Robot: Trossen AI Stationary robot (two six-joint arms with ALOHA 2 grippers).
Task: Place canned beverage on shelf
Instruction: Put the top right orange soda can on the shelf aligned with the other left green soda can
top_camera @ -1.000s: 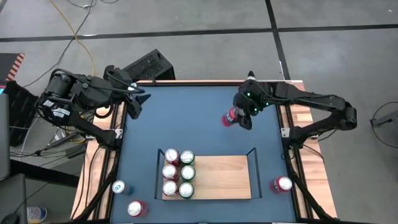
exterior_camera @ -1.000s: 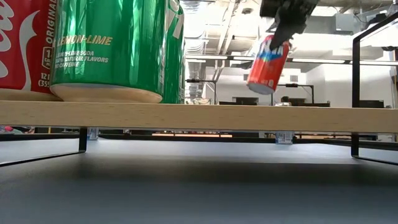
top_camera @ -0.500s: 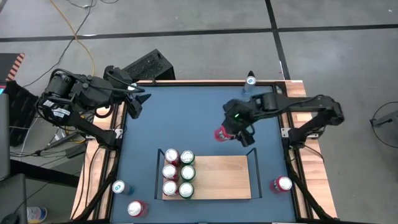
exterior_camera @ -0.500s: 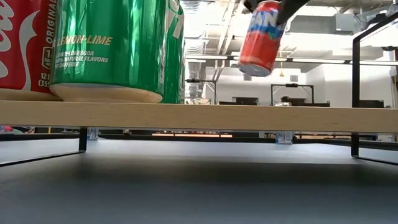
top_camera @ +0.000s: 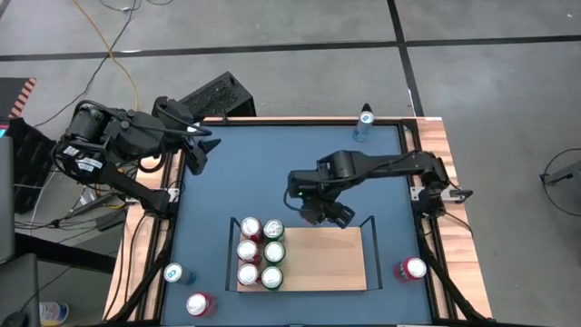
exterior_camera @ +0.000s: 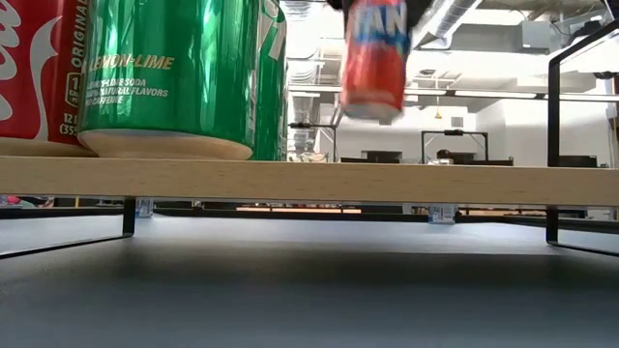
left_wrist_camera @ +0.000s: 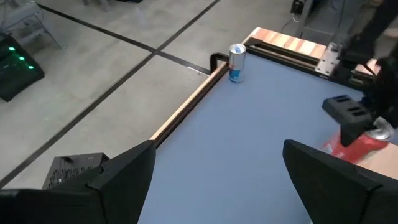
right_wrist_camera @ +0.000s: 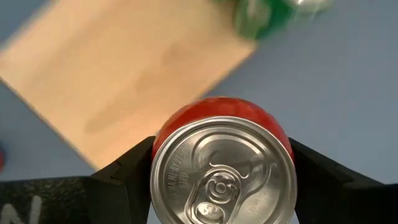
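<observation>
A red canned beverage (exterior_camera: 375, 58) hangs upright in the air over the far edge of the shelf (top_camera: 318, 259), a light-wood board with black end rails. My right gripper (top_camera: 314, 207) is shut on it from above and hides it in the high view. In the right wrist view the can's silver top (right_wrist_camera: 222, 171) fills the space between the fingers. My left gripper (top_camera: 201, 151) waits open at the table's far left corner, touching nothing. Several red and green cans (top_camera: 260, 252) stand on the shelf's left end. My right gripper pinches the red can's side wall just below its top rim (right_wrist_camera: 163, 144) between its two fingers (right_wrist_camera: 127, 171), one on each side. The fingers come from above, pointing steeply down. The can hangs upright below them, lifted clear of the shelf board (exterior_camera: 309, 181).
A blue can (top_camera: 365, 118) stands at the table's far edge. A red can (top_camera: 413, 269) stands right of the shelf, and a blue can (top_camera: 172, 272) and a red one (top_camera: 197, 304) stand left of it. The shelf's right part (top_camera: 331, 259) is bare wood.
My right gripper has carried the red can from the table's far right toward the near edge and leftward, up to the shelf's far edge, rolling about its own axis on the way. The can, tilted before, now hangs upright.
</observation>
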